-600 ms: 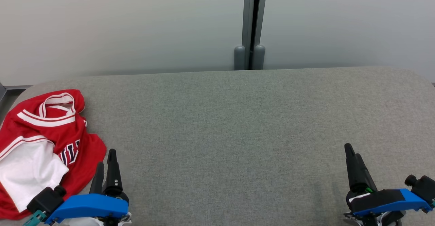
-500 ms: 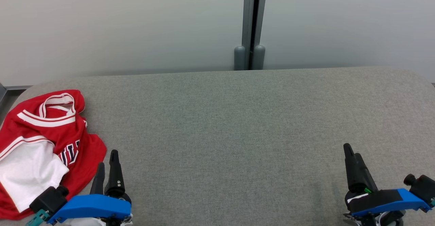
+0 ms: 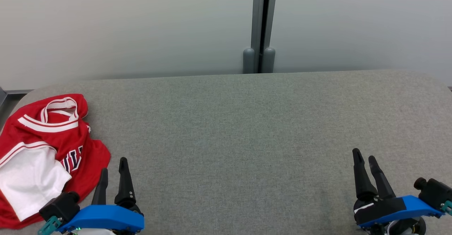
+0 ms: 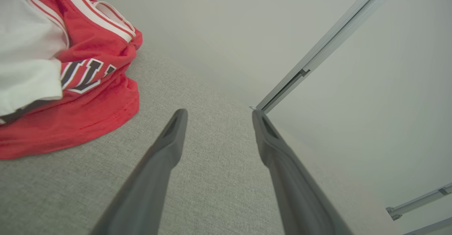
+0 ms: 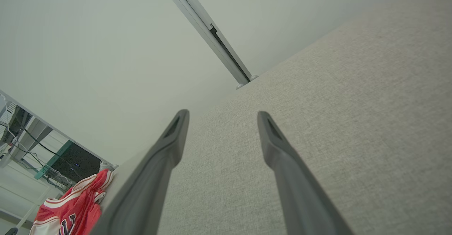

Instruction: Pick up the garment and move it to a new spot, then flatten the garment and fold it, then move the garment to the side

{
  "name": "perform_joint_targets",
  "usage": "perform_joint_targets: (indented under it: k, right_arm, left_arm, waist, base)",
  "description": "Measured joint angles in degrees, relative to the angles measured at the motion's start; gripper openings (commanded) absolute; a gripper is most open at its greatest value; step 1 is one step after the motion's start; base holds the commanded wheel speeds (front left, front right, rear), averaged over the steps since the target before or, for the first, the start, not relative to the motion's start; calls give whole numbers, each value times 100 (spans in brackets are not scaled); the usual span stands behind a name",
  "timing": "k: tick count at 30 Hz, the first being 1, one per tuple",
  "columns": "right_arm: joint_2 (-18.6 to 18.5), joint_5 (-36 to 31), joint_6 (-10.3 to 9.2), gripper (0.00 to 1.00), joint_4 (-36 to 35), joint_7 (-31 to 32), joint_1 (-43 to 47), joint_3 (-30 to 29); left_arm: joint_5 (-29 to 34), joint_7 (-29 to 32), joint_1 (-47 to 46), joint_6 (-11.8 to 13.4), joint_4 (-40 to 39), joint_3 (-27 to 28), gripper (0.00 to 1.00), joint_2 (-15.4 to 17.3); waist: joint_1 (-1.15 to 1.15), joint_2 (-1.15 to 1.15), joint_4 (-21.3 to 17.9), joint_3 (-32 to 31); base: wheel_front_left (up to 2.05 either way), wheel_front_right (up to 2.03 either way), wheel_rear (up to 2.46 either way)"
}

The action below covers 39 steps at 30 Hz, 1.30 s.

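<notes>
Left gripper: I am holding my left gripper with its 2 long dark fingers spread apart, gripping nothing, low over the table and just beside the garment's near hem.
Right gripper: my right gripper is standing parted and empty too, well apart from the garment.
Garment: the crumpled red basketball jersey with white trim and dark lettering is lying bunched at the left end of the grey cloth-covered table, with a white layer spilling towards me.
Risk, grasp: I am judging that a pinch at the hem could catch only 1 layer, so the heap would be dragging and twisting instead of lifting.
Risk, edge: the jersey is sitting close to the left rim, so a sideways nudge could be sending it off.
Risk, surface: fingertips coming down too steeply could be snagging the table's weave.
Containers: nothing is holding the jersey; it is resting straight on the table.
Beyond: a pale wall with a grey metal post is standing behind.
</notes>
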Motion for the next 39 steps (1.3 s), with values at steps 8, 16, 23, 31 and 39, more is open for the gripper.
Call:
perform_joint_targets:
  k: [8,16,23,31,39]
  right_arm:
    - [-3,-541,9,100,-20,-101,0,33]
    - [-5,-1040,10,100,-19,-186,1,42]
    - [-8,-1439,14,100,-16,-235,1,47]
    - [-10,-1817,15,100,-29,-265,1,76]
    - [-13,-2239,15,100,-43,-338,3,88]
  left_arm:
    - [560,-126,13,91,23,-123,100,78]
    - [1055,-248,18,160,59,-253,100,141]
    - [1413,-327,21,231,110,-385,100,183]
    - [1708,-407,27,300,147,-453,100,211]
    - [2005,-461,31,361,156,-558,100,248]
  waist:
    - [0,0,-7,0]
    - [0,0,-3,-12]
    - [0,0,7,-29]
    - [0,0,-3,-33]
    - [0,0,-15,-24]
  base:
    - [0,0,0]
    - [0,0,0]
    - [0,0,0]
    - [0,0,0]
    - [0,0,0]
